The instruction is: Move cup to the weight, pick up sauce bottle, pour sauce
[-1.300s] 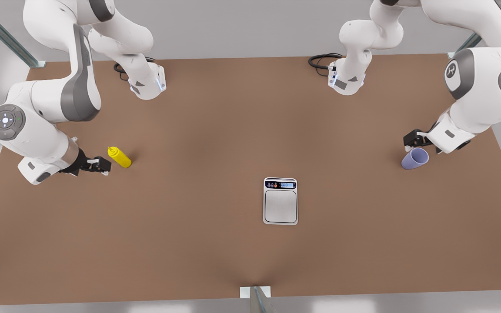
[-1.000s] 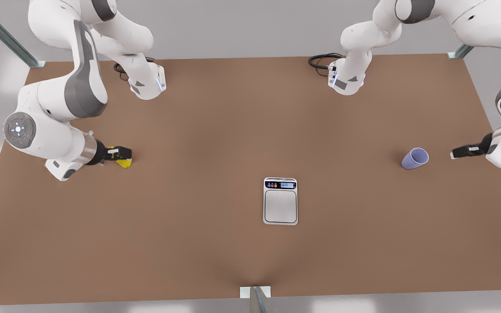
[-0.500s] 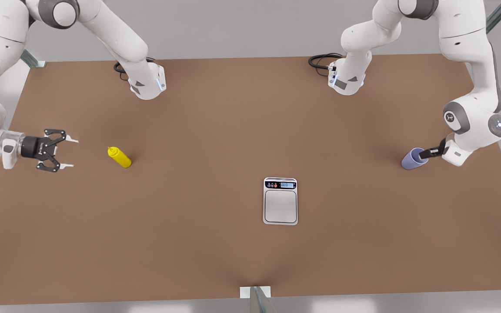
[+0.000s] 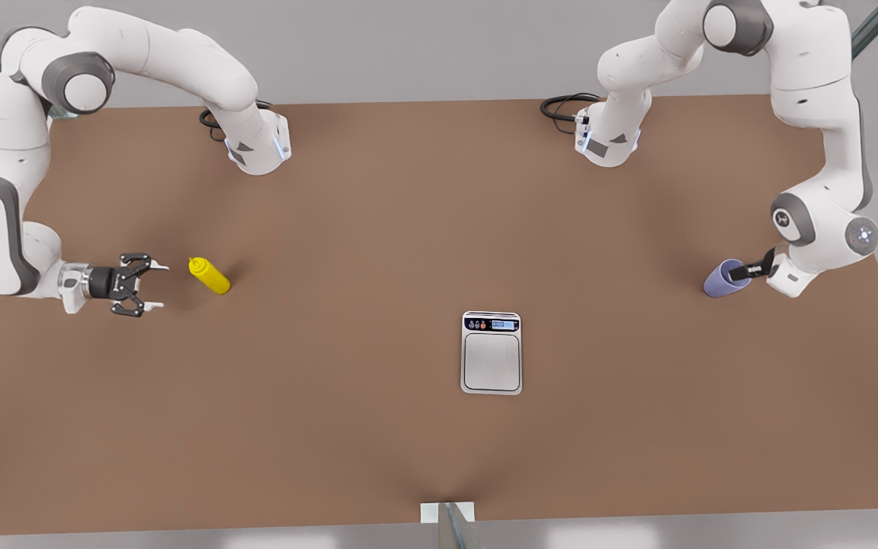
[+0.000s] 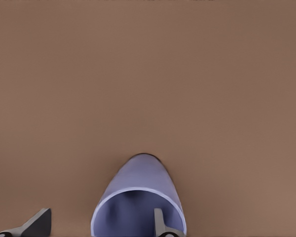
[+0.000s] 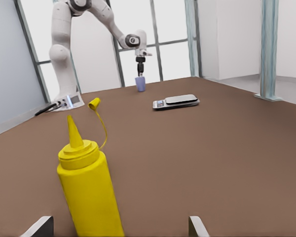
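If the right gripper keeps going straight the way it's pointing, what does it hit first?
Most likely the sauce bottle. The right gripper is open and aimed at it, and the bottle stands between the fingers' line in the wrist view, not yet touched.

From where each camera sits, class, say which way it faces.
Front view: high above, looking down at table, weight, both arms.
Left wrist view: over the cup, left claw straddling its rim.
Right wrist view: low, level, facing sauce bottle; right claw open.
Shared: cup, bottle.
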Robot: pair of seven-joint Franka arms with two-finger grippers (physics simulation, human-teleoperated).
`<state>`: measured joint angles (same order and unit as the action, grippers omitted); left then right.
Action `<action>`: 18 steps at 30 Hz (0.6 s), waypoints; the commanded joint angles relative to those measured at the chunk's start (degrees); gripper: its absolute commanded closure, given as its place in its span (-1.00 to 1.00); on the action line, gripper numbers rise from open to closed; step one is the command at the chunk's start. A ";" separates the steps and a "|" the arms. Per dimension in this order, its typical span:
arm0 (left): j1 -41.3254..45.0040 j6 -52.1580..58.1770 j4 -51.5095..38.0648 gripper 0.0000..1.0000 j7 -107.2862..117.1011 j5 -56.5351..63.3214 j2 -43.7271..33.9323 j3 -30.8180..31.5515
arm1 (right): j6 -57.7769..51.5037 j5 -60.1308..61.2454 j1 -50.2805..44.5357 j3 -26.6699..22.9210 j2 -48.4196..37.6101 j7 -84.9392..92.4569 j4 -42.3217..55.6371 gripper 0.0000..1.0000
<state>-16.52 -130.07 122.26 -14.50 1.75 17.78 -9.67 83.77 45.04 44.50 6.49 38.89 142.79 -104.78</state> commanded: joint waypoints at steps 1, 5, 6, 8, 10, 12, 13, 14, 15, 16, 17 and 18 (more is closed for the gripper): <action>0.00 -0.10 0.00 -1.00 0.00 0.00 0.06 0.00 | -0.19 -0.04 -0.29 0.01 -0.04 1.08 -0.33 -1.00; 0.00 -0.10 0.00 -0.39 0.09 -0.17 0.58 0.00 | -0.80 -1.18 0.77 -0.08 -0.57 5.48 -4.81 -1.00; 0.00 -0.10 0.00 -0.39 0.09 -0.17 1.11 0.00 | -0.72 -1.18 0.77 -0.08 -0.57 5.65 -5.43 -1.00; 0.00 -0.62 0.00 -0.39 0.09 -0.17 1.73 0.00 | -0.36 -1.18 0.06 -0.08 -0.57 5.65 -5.43 -1.00; 0.00 -1.77 0.00 -0.39 0.18 -0.26 2.78 0.09 | 0.07 -1.18 -0.29 0.01 -0.48 5.56 -5.43 -1.00; 0.00 -1.77 0.00 -0.39 0.18 -0.26 3.05 0.09 | 0.43 -0.65 -1.69 0.01 -0.48 5.48 -6.04 -1.00; 0.00 -1.77 0.00 -0.34 0.18 -0.26 3.13 0.09 | 0.95 -0.56 -1.96 0.01 -0.48 5.48 -7.10 -1.00; 0.00 -1.77 0.00 -0.22 0.18 -0.26 3.13 0.09 | 1.39 -0.65 -1.96 0.01 -0.48 5.65 -7.19 -1.00; 0.00 -1.77 0.00 0.03 0.18 -0.26 3.13 0.09 | 1.39 -0.56 -1.96 0.01 -0.48 5.65 -7.63 -1.00; 0.00 -1.68 0.00 0.16 0.18 -0.26 3.13 0.09 | 1.39 -0.56 -1.96 0.01 -0.48 5.65 -8.07 -1.00; 0.00 -1.68 0.00 0.28 0.26 -0.26 3.13 0.09 | 1.48 -0.56 -2.13 0.01 -0.48 5.65 -8.24 -1.00; 0.00 -1.68 0.00 0.37 0.26 -0.26 3.13 0.09 | 1.74 -0.56 -2.57 0.01 -0.48 5.65 -8.33 -1.00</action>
<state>-16.45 -131.75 122.26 -14.22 5.25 21.26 -9.58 85.56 44.47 41.72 6.50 38.41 148.45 -113.11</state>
